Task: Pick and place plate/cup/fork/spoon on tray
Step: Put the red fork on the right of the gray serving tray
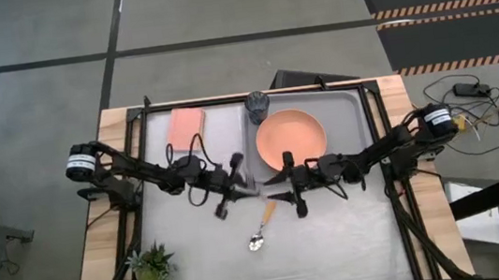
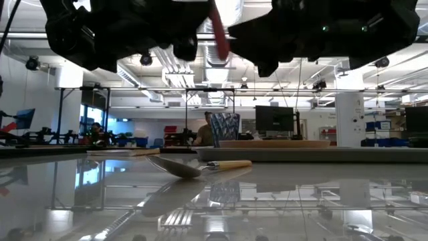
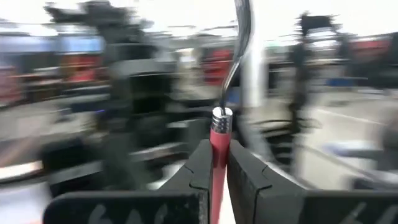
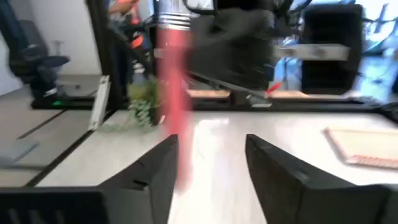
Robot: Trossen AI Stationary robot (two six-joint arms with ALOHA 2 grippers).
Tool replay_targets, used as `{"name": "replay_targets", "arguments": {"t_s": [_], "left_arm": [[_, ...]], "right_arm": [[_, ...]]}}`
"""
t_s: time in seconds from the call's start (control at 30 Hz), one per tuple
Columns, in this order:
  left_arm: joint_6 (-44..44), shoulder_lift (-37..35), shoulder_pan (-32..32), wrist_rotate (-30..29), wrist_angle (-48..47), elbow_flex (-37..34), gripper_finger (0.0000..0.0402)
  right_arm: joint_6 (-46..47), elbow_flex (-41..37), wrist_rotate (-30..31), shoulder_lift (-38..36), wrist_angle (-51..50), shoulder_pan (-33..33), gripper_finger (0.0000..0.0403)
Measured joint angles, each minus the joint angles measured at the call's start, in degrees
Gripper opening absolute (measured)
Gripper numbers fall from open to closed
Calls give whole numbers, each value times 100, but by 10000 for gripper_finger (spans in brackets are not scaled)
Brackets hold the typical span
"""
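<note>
**Ana:** Spoon (image 2: 200, 165) first, since it lies closest to the low camera: flat on the surface toward the near edge, outside the tray (image 1: 344, 101), untouched.

**Ben:** And the fork (image 3: 219, 140)?

**Ana:** Up in the air over the middle of the surface, between the two arms. The left gripper (image 3: 217, 168) has its jaws pressed on the red handle, tines pointing away from it. The right gripper (image 4: 208, 165) is just beside it, jaws spread, with the handle passing next to one of them but not pinched.

**Ben:** So what's finished?

**Ana:** The plate (image 1: 290, 139) sits in the tray, and the cup (image 1: 257, 106) stands at the tray's far rim, just beside the plate. I'd judge two of four placed. The fork needs carrying to the tray, then the spoon.
</note>
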Motion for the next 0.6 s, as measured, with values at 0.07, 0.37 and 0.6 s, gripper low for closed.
{"name": "replay_targets", "arguments": {"t_s": [0.07,0.37,0.6], "left_arm": [[-7,-37,-4,747,33,-19,6],[-136,-42,67,1318,-325,-96,6],[-128,-42,163,1313,-605,-98,6]], "right_arm": [[46,-2,-262,-263,-395,-9,189],[-49,2,-788,-1117,-959,-16,224],[-287,519,-1056,-850,-1309,-39,224]]}}
